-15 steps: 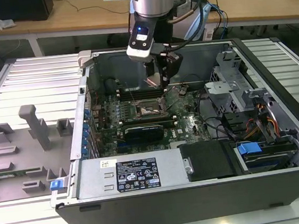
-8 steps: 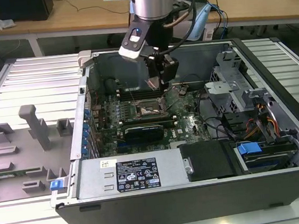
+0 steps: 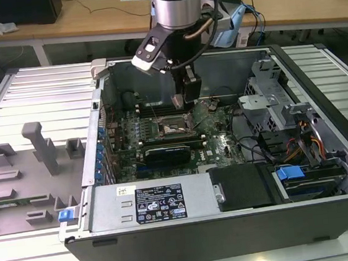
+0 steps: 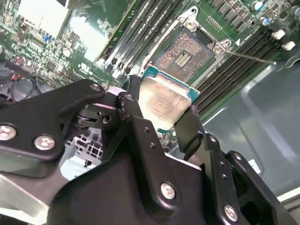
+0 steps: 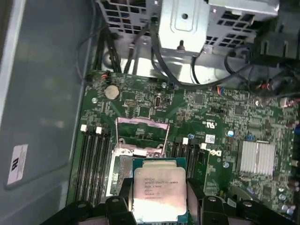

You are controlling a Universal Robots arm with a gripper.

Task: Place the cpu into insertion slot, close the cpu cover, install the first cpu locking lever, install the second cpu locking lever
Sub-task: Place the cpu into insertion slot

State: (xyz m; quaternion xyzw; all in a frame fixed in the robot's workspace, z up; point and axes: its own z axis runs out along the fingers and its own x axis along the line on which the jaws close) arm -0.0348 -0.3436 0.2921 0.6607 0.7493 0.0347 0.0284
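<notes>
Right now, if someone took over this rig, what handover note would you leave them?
The hand is shut on the cpu, holding it above the motherboard inside the open case.
The insertion slot is empty, contacts bare, close to the cpu.
The cpu cover is swung open.
Done: cpu picked up.
Not yet done: cpu seated, cover closed, locking levers installed.

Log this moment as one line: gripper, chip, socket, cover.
gripper: shut on cpu | cpu: held near insertion slot, not seated | insertion slot: empty, contacts exposed | cpu cover: raised open
</notes>
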